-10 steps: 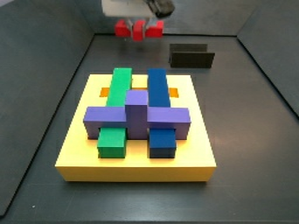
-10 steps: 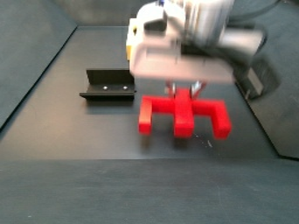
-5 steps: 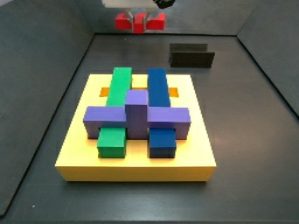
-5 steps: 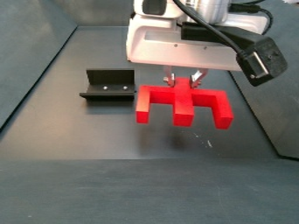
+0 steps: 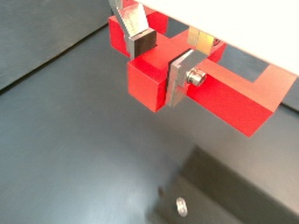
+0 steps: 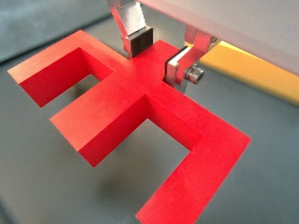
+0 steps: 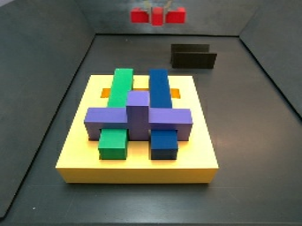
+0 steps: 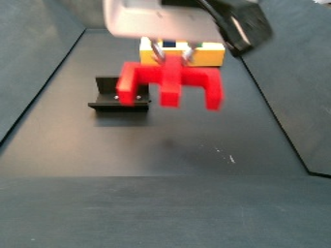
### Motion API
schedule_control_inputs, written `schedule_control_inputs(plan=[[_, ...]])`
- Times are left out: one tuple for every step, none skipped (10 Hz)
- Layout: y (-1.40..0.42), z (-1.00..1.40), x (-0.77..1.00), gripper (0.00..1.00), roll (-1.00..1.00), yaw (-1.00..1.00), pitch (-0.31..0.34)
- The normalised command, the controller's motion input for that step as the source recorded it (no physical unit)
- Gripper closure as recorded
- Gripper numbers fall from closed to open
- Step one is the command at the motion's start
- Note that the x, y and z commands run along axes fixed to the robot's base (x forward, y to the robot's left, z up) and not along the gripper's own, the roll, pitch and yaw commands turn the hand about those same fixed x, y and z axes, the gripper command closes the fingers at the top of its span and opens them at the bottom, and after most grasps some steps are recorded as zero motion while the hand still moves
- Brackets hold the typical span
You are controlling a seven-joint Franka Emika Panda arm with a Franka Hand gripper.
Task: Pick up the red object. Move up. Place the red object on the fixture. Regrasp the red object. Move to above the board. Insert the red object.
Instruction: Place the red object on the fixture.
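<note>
Above the dark bench floor point(image 8: 155, 155), well clear of it, the gripper point(image 6: 162, 52) hangs with its silver fingers point(image 6: 181, 65) closed on the middle prong of the red object point(image 6: 128, 105), a comb-like piece with three prongs off one bar. In both wrist views the dark pads press that prong from either side, so the hold looks firm. In a side view the red object point(image 8: 169, 81) floats near the fixture point(image 8: 119, 97), and seems to overlap its near edge, though how high above it cannot be told. In a side view from the far end it shows only as a small red shape point(image 7: 158, 15) at the top of the picture, beyond the fixture point(image 7: 193, 56) and well apart from the board point(image 7: 139, 163).

The step in hand is judged to be carrying the piece to the fixture. To do it well, bring the piece squarely over the open holder, keep the bar level and aligned with the walls, and lower slowly so no prong catches a raised edge.

Room is ample: the floor around the fixture is bare, and the enclosure walls point(image 7: 48, 97) stand off to the sides. The board with its green, blue and purple blocks point(image 7: 137, 115) lies far enough away not to hinder.
</note>
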Motion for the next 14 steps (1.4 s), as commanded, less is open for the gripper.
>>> schedule_control_inputs(plan=[[-0.22, 0.38, 0.87, 1.00, -0.73, -0.06, 0.157], [-0.18, 0.31, 0.93, 1.00, -0.75, -0.03, 0.220], [-0.18, 0.27, 0.93, 1.00, -0.75, -0.01, 0.223], [-0.17, 0.21, 0.91, 1.00, -0.79, 0.00, 0.229], [-0.17, 0.17, 0.90, 1.00, -0.81, 0.00, 0.234], [-0.16, 0.07, 0.88, 1.00, -0.86, 0.00, 0.234], [-0.16, 0.00, 0.89, 1.00, -0.85, 0.00, 0.223], [-0.15, 0.00, 0.89, 1.00, -0.84, 0.00, 0.189], [-0.15, 0.00, 0.90, 1.00, -0.83, 0.00, 0.194], [-0.14, -0.28, 0.84, 1.00, -0.67, -0.09, 0.020], [-0.19, -0.47, 0.72, 1.00, -0.54, -0.11, -0.011], [-0.13, -0.33, 0.78, 1.00, -0.66, -0.08, 0.000], [-0.22, -0.29, 0.57, 1.00, -0.53, 0.00, 0.000], [-0.16, -0.26, 0.61, 1.00, -0.58, -0.04, 0.000]])
